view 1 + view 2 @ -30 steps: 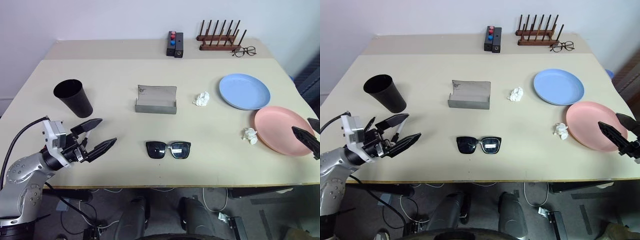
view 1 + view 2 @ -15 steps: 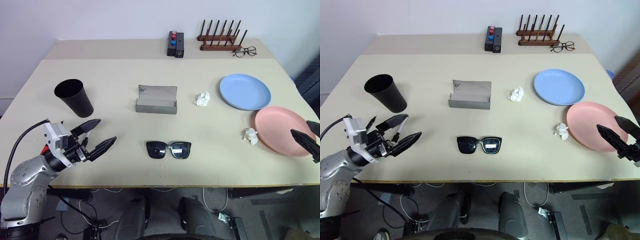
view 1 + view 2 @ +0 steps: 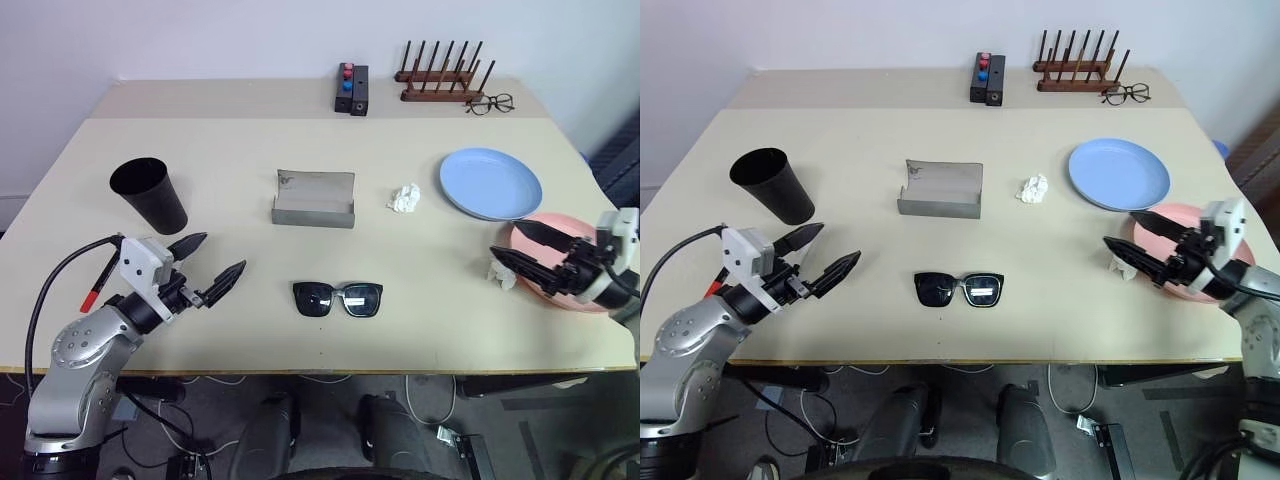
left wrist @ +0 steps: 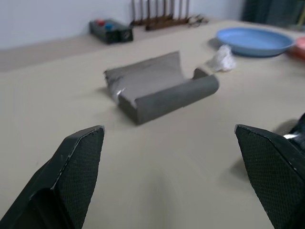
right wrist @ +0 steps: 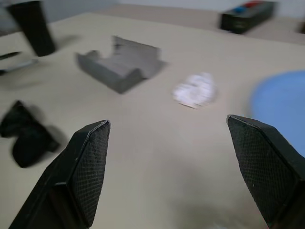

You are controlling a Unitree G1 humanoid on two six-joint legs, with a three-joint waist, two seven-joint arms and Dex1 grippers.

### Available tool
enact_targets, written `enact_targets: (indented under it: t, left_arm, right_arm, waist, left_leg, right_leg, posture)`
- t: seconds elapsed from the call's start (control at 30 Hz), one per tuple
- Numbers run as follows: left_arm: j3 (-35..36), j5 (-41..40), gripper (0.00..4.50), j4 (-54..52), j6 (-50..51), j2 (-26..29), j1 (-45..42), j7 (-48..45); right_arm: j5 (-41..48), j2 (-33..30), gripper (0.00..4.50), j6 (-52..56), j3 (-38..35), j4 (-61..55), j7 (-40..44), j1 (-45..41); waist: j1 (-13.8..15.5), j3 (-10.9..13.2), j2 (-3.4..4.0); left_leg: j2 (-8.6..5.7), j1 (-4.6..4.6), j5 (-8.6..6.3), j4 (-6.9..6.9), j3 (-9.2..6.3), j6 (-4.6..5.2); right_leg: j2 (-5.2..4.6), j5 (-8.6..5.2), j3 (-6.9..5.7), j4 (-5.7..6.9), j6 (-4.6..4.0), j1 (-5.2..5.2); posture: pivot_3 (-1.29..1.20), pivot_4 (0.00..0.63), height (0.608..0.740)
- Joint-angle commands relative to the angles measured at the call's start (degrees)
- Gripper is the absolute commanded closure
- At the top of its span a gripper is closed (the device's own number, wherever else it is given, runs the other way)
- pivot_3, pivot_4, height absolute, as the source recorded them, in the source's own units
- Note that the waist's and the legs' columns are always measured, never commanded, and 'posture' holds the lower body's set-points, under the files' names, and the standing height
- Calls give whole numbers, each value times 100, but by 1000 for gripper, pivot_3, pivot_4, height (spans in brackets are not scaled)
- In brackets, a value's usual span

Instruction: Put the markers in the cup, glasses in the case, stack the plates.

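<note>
The black sunglasses point(image 3: 338, 298) lie near the front edge, in the middle. Behind them the grey case point(image 3: 313, 200) stands open. The black cup point(image 3: 150, 195) stands upright at the left. My left gripper point(image 3: 224, 252) is open and empty just in front of the cup, pointing towards the grey case. A slim dark marker with a red end point(image 3: 97, 283) lies beside my left forearm. The blue plate point(image 3: 490, 183) and the pink plate point(image 3: 560, 220) lie side by side at the right. My right gripper point(image 3: 503, 239) hangs open and empty over the pink plate's left rim.
One crumpled white paper point(image 3: 403, 197) lies between case and blue plate. Another point(image 3: 497, 270) sits at my right gripper's fingertips. At the back stand a black block with red and blue tops point(image 3: 349, 88), a wooden rack point(image 3: 440, 75) and thin eyeglasses point(image 3: 488, 102).
My right gripper has swung in from the right edge, across the pink plate towards the crumpled paper. The left wrist has turned, and the red-ended marker now shows beside the forearm.
</note>
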Motion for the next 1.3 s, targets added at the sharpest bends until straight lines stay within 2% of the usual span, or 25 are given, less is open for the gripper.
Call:
enact_targets:
  t: [0.03, 0.17, 0.4, 0.57, 0.9, 1.07, 1.3]
  left_arm:
    - [119, -231, 0, -412, 936, 4, -82, 653]
    - [388, -494, 0, -687, 1395, -335, -223, 1373]
    - [517, -109, 0, -983, 2392, -545, -449, 2752]
    - [411, 347, 0, -957, 3403, -713, -1055, 3751]
    - [439, 255, 0, -619, 5245, -1313, -2420, 4058]
    - [682, 217, 0, -793, 5829, -1181, -2424, 3796]
    - [1075, 218, 0, -880, 6436, -727, -2533, 3302]
  right_arm:
    - [135, 87, 527, 102, 296, -367, 124, -401]
    - [192, 196, 527, 301, 655, -609, 239, -777]
    - [138, 332, 527, 414, 1147, -703, 410, -1225]
    - [-71, 761, 527, 57, 1446, -464, 354, -1660]
    - [-620, 1377, 527, -742, 1937, 235, 545, -2235]
    - [-562, 1388, 527, -600, 1976, 75, 554, -2310]
    - [-461, 1272, 527, -381, 2057, -55, 898, -2266]
  waist:
    - [-6, 1, -1]
    - [-2, 2, -2]
    - [5, 3, -7]
    - [-4, 4, -12]
    - [-16, 10, -23]
    - [-49, 11, -26]
    - [-50, 12, -27]
  left_leg:
    - [0, 0, 0, 0, 0, 0]
    - [0, -2, 0, 0, -3, 0]
    - [-2, -2, 0, 7, -4, 0]
    - [-4, -3, 0, 17, -5, 0]
    - [-22, -9, 0, 49, -1, -2]
    - [-19, -8, -3, 53, -4, -8]
    - [-14, -8, -4, 57, -22, -10]
  right_leg:
    - [0, 1, 0, 0, 2, 0]
    - [1, 3, -1, 0, 6, -1]
    - [3, 5, -1, 5, 9, 0]
    - [5, 7, -1, 15, 12, 1]
    - [9, 17, -3, 43, 33, 0]
    - [14, 17, -3, 71, 36, -11]
    - [20, 7, -3, 72, 17, -11]
  posture:
    - [0, 150, 740]
    - [0, 150, 740]
    - [0, 150, 740]
    - [0, 150, 740]
    - [0, 150, 740]
    - [0, 150, 740]
    - [0, 150, 740]
